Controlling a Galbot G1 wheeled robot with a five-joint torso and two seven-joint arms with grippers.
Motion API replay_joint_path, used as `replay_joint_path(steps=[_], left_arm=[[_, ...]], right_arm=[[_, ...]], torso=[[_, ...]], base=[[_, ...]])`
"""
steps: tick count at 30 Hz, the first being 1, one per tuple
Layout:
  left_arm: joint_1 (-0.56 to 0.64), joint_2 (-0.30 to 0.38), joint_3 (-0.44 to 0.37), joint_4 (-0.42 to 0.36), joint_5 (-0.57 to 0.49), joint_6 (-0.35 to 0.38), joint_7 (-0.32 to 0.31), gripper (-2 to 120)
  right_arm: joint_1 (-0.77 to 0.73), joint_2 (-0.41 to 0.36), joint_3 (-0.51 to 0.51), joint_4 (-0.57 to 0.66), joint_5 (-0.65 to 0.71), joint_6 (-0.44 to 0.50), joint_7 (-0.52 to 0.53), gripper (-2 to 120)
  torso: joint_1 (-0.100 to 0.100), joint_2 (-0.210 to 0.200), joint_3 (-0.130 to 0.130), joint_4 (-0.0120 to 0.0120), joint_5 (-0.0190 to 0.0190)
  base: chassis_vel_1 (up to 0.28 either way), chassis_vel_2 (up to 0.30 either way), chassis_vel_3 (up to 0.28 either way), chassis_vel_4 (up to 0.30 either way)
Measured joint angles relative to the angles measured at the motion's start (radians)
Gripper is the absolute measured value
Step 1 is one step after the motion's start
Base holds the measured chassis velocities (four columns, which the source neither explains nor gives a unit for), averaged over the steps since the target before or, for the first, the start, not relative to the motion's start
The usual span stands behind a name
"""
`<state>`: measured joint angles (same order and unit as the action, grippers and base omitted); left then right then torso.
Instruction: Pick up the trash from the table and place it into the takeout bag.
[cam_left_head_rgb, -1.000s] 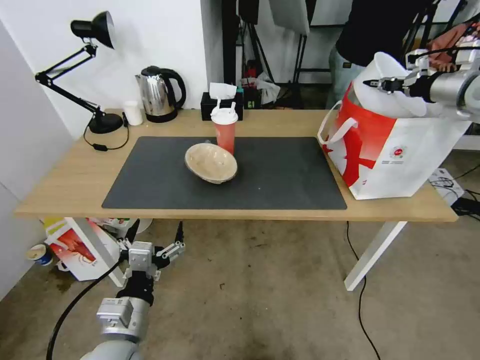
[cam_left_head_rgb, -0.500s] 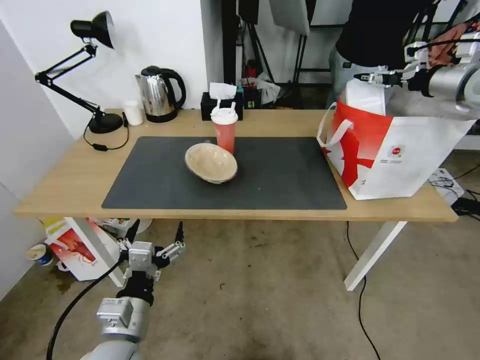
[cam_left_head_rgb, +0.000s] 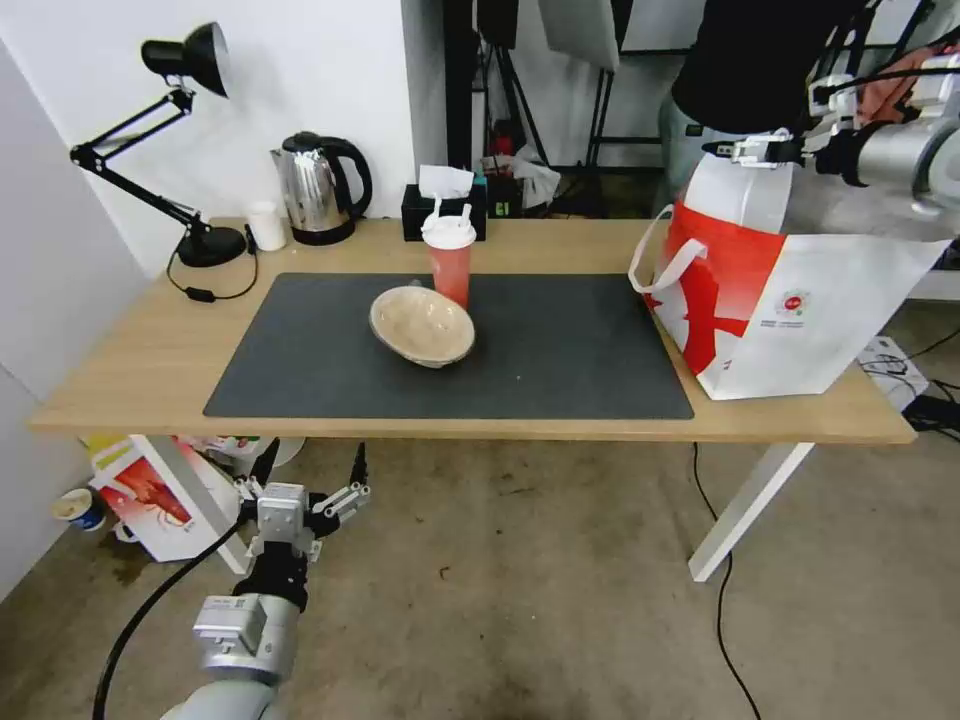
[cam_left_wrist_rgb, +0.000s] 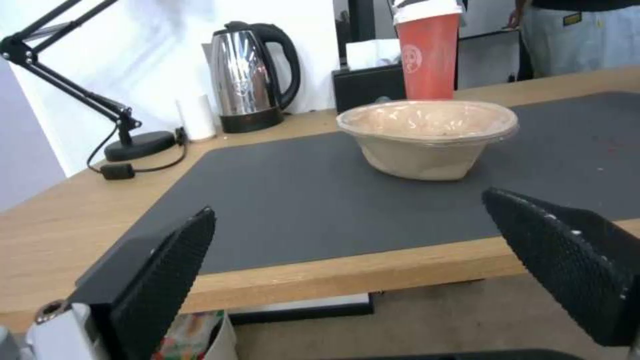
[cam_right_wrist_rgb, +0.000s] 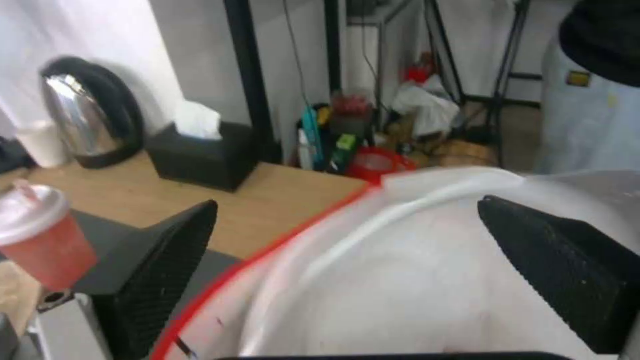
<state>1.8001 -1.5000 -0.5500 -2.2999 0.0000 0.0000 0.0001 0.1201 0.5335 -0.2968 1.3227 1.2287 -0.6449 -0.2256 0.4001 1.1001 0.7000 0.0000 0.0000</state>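
Right hand (cam_left_head_rgb: 735, 151), fingers apart, hovers over the takeout bag (cam_left_head_rgb: 790, 300) (left hand (cam_left_head_rgb: 300, 490) apart below the table (cam_left_head_rgb: 120, 380)).

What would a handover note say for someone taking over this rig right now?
Right claw: open, held above the bag's open top at the table's right end; nothing between its fingers.
Left claw: open, parked low in front of the table's near edge, holding nothing.
Still on the mat: paper bowl and, just behind it, the red cup.
The white crayfish bowl isn't on the table; a white rounded shape lies under the right claw in the bag's mouth, likely that bowl.
Left: paper bowl and red cup into the bag.
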Motion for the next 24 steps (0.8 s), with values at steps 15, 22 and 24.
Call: replay_joint_path(steps=[15,22,24], left_arm=[[0.0,0.0,0.0,0.0,0.0,0.0,0.0,100],[0.0,0.0,0.0,0.0,0.0,0.0,0.0,100],[0.0,0.0,0.0,0.0,0.0,0.0,0.0,100]], right_arm=[[0.134,-0.05,-0.178,0.029,0.031,-0.08,0.085,100],[0.162,-0.059,-0.229,0.031,0.018,-0.08,0.091,100],[0.164,-0.058,-0.231,0.031,0.014,-0.08,0.091,100]], torso=[[0.0,0.0,0.0,-0.0001,-0.0001],[0.0,0.0,0.0,-0.0001,0.0001],[0.0,0.0,0.0,-0.0001,0.0]], base=[[0.0,0.0,0.0,0.0],[0.0,0.0,0.0,0.0],[0.0,0.0,0.0,0.0]])
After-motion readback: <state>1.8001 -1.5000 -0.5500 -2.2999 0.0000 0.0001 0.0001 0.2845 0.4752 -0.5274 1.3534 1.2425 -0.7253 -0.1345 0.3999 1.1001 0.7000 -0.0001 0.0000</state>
